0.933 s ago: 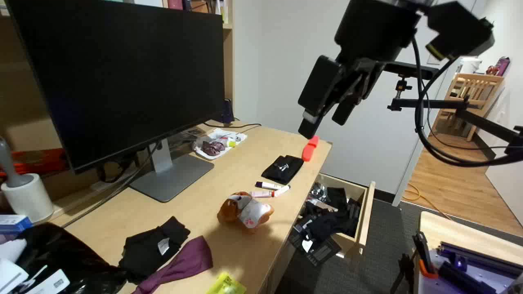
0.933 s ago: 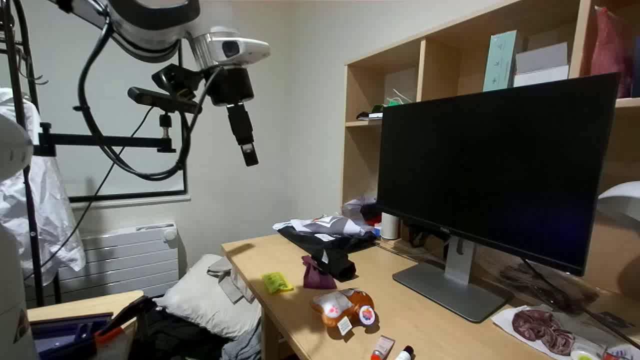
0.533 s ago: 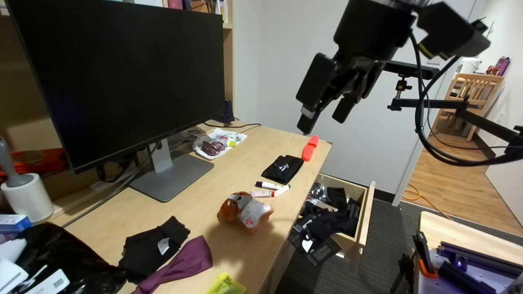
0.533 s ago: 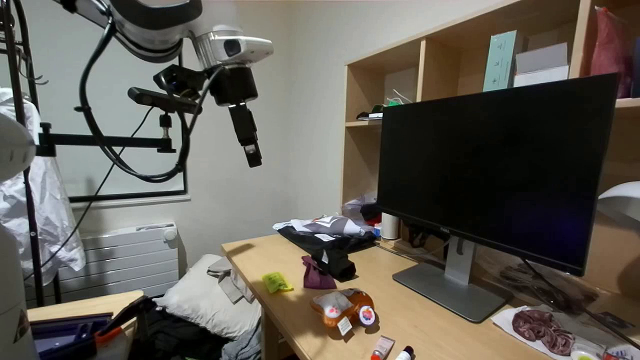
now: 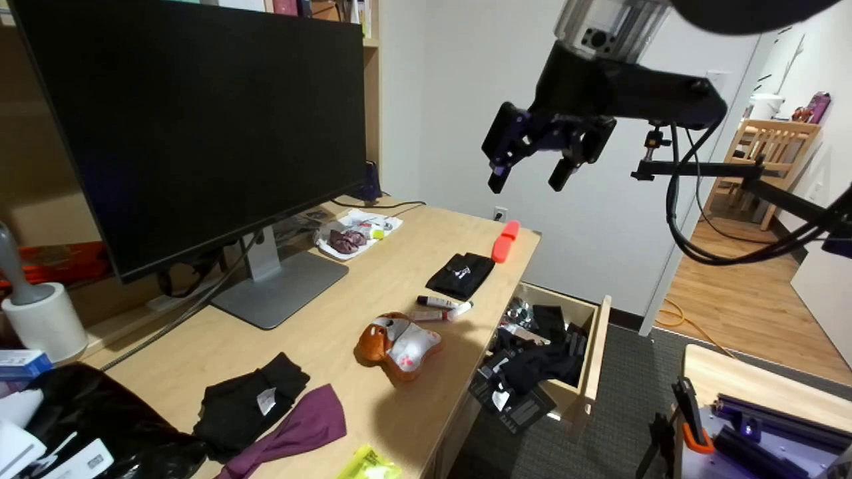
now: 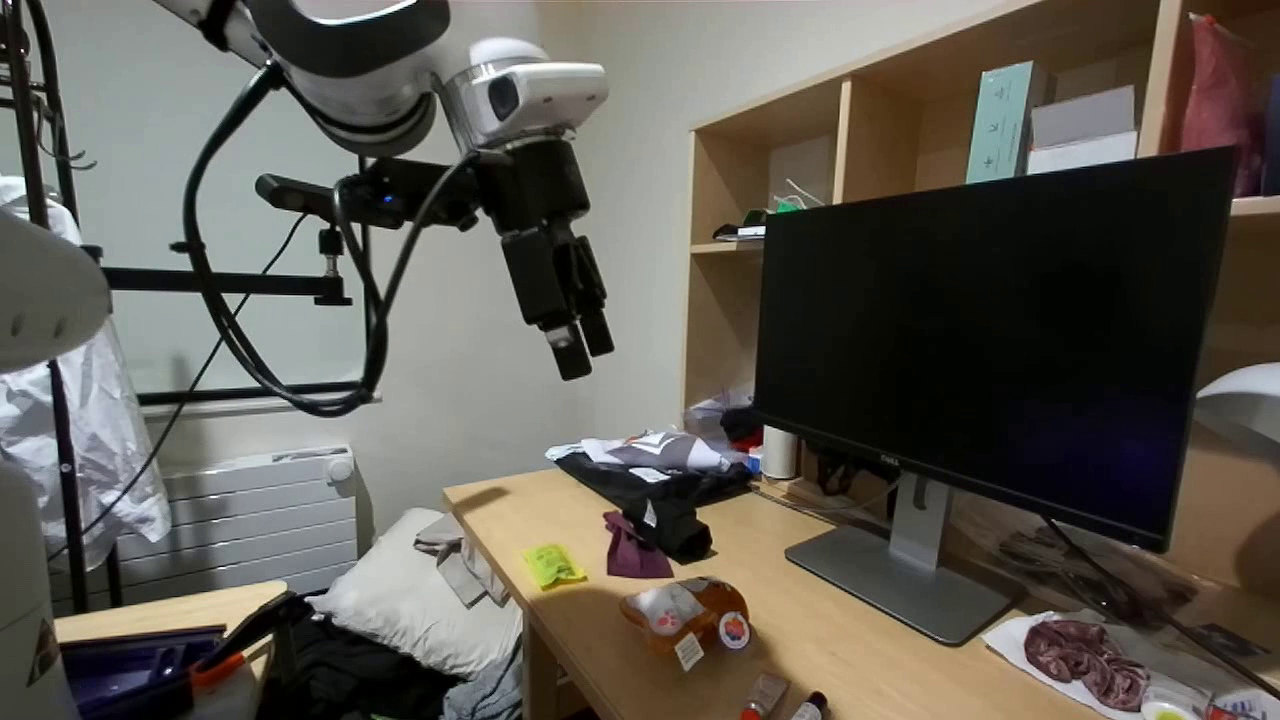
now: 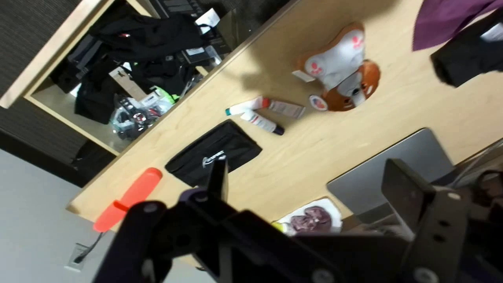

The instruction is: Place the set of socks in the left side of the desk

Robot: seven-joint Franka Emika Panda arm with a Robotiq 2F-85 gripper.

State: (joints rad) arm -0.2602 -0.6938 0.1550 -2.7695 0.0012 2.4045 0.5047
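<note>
Black fabric with white labels lies in two places; I cannot tell which is the set of socks. One bundle (image 5: pixel 539 366) spills over the drawer's near edge and also shows in the wrist view (image 7: pixel 157 37). The other black bundle (image 5: pixel 243 402) lies on the desk (image 5: pixel 319 329) beside a purple cloth. It also shows in an exterior view (image 6: pixel 685 535) and at the wrist view's right edge (image 7: pixel 463 57). My gripper (image 5: pixel 527 183) is open and empty, high above the desk, fingers pointing down. It also shows in an exterior view (image 6: pixel 586 355) and the wrist view (image 7: pixel 306 169).
The open drawer (image 5: pixel 598 352) juts out below the desk edge. A monitor (image 5: pixel 200 133) stands at the back. A plush toy (image 5: pixel 399 346), small tubes (image 5: pixel 436 303), a flat black pouch (image 5: pixel 459 276), a red case (image 5: pixel 506 243) and a yellow packet (image 5: pixel 369 464) lie on the desk.
My gripper has turned about its own axis, so both fingers now show spread apart. It has moved right and slightly lower in an exterior view. The desk items look unmoved.
</note>
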